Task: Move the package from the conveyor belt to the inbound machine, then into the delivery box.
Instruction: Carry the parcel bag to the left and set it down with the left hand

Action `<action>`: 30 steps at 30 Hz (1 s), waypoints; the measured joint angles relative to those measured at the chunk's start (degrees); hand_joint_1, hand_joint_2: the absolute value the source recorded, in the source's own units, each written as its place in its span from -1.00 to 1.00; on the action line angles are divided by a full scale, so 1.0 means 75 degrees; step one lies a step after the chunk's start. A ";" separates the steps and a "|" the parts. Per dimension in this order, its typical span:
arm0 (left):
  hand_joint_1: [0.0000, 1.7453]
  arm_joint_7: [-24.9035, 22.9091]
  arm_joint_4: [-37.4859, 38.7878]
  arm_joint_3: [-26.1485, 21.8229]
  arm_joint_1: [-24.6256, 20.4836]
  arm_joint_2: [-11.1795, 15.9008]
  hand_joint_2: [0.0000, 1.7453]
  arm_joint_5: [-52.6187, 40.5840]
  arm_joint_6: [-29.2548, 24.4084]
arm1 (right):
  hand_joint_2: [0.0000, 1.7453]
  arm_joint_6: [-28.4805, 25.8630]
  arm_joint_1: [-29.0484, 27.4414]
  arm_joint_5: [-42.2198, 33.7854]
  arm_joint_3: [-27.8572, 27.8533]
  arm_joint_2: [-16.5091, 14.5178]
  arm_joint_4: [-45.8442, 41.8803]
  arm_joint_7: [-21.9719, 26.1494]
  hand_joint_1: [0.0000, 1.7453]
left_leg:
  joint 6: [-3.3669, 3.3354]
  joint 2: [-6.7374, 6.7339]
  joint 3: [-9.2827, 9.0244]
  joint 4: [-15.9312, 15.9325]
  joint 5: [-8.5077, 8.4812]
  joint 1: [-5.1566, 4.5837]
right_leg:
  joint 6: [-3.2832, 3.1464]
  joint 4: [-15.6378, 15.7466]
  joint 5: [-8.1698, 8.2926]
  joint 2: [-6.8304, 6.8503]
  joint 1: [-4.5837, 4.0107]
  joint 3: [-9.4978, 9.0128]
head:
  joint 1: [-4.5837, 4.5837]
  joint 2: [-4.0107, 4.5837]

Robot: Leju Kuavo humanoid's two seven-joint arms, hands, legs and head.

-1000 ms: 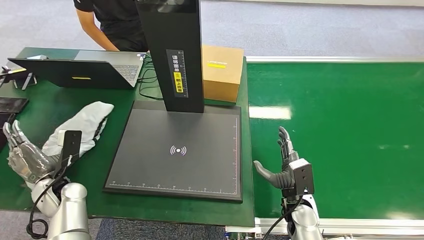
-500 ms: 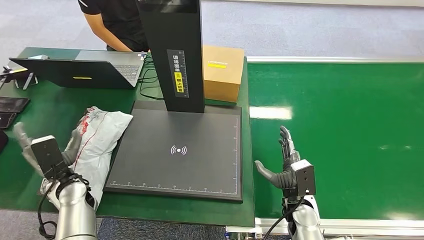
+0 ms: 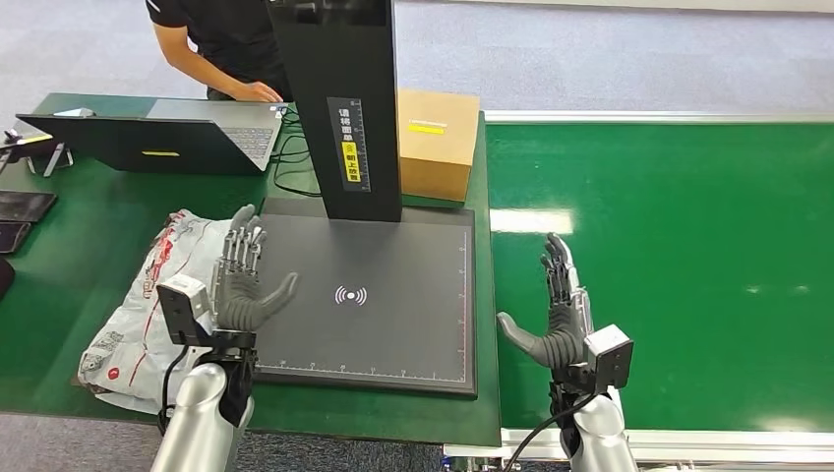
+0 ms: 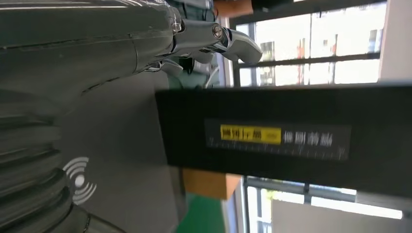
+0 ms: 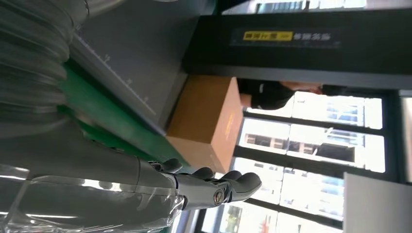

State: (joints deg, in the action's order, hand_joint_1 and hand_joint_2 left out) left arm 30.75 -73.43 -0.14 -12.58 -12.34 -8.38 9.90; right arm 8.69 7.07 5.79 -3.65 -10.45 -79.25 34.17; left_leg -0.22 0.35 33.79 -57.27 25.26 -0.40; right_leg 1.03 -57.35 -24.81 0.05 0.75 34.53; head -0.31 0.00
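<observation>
A white plastic-bag package (image 3: 157, 295) with red print lies on the green table, left of the black inbound machine's flat plate (image 3: 374, 295). My left hand (image 3: 241, 285) is raised over the plate's left edge, fingers spread, holding nothing, just right of the package. My right hand (image 3: 556, 320) hovers open above the green conveyor belt (image 3: 679, 256) near its left edge, palm facing the plate. The machine's black column (image 3: 344, 108) also appears in the left wrist view (image 4: 282, 136) and the right wrist view (image 5: 301, 41). A brown cardboard box (image 3: 436, 143) stands behind the column.
An open laptop (image 3: 157, 138) sits at the table's back left, with a person (image 3: 231, 44) in black behind it. Cables (image 3: 293, 157) run beside the column. Dark devices (image 3: 20, 211) lie at the far left edge.
The left arm swung right, away from the package, and its hand now stands over the plate's left edge. The package lies released, flattened on the table. The right hand barely moved.
</observation>
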 joint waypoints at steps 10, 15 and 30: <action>-1.00 -0.0012 0.0205 0.0533 -0.0008 0.0017 1.00 -0.0005 0.0052 | 1.00 0.0107 -0.0020 0.0358 0.0542 0.0034 -0.0188 -0.0026 -1.00 | 0.0000 0.0000 0.0000 0.0000 0.0000 0.0000 | 0.0000 0.0000 0.0000 0.0000 0.0000 0.0000 | 0.0001 0.0000; -1.00 -0.0012 0.0205 0.0526 0.0033 0.0060 1.00 -0.0001 0.0052 | 1.00 0.0122 -0.0047 0.0425 0.0583 0.0038 -0.0216 -0.0017 -1.00 | 0.0000 0.0000 0.0001 0.0000 0.0000 0.0000 | 0.0000 0.0000 0.0000 0.0000 0.0000 0.0000 | 0.0001 0.0000; -1.00 -0.0009 0.0205 0.0519 0.0078 0.0103 1.00 -0.0444 -0.0108 | 1.00 0.0118 -0.0107 0.0501 0.0597 0.0039 -0.0225 0.0011 -1.00 | 0.0000 0.0000 0.0001 0.0000 0.0000 0.0000 | 0.0000 0.0000 0.0000 0.0000 0.0000 0.0000 | 0.0000 0.0000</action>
State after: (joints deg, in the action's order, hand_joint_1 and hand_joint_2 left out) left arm 30.69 -71.89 3.76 -12.00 -11.57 -11.70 9.09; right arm 9.57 6.27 9.55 0.83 -10.15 -80.94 34.25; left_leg -0.22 0.35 33.80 -57.27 25.26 -0.40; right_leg 1.03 -57.36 -24.81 0.05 0.75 34.53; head -0.31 0.00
